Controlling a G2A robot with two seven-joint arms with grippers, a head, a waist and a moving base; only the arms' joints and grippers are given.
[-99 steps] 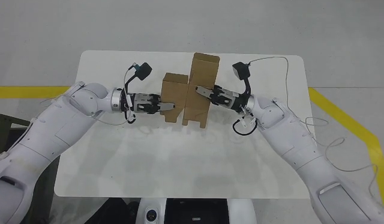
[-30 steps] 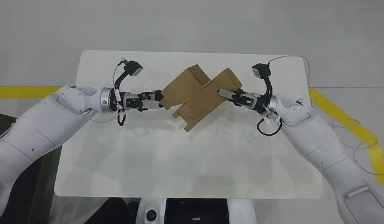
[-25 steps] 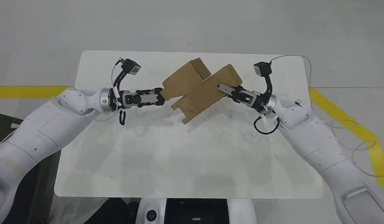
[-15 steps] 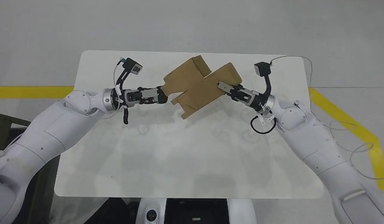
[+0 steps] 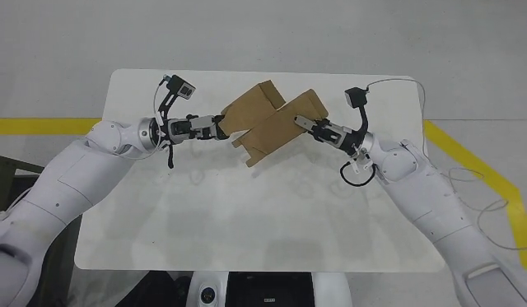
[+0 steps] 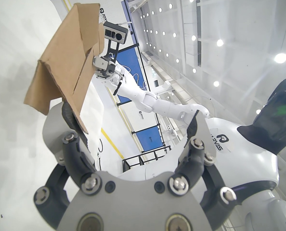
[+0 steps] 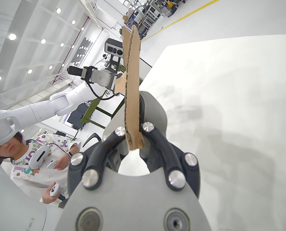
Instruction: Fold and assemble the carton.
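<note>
white bench (image 5: 206, 216) beneath a skewed brown carton (image 5: 276, 126); the right gripper (image 5: 301, 123) pinches one edge, the left gripper (image 5: 224, 128) is spread wide, touching the opposite end.

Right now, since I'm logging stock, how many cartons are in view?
1: the carton, over the table, right hand shut on one end, left hand open at the other. None looks hidden.

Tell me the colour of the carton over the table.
Plain brown, with no pattern. The carton shows best in the top view.
</note>
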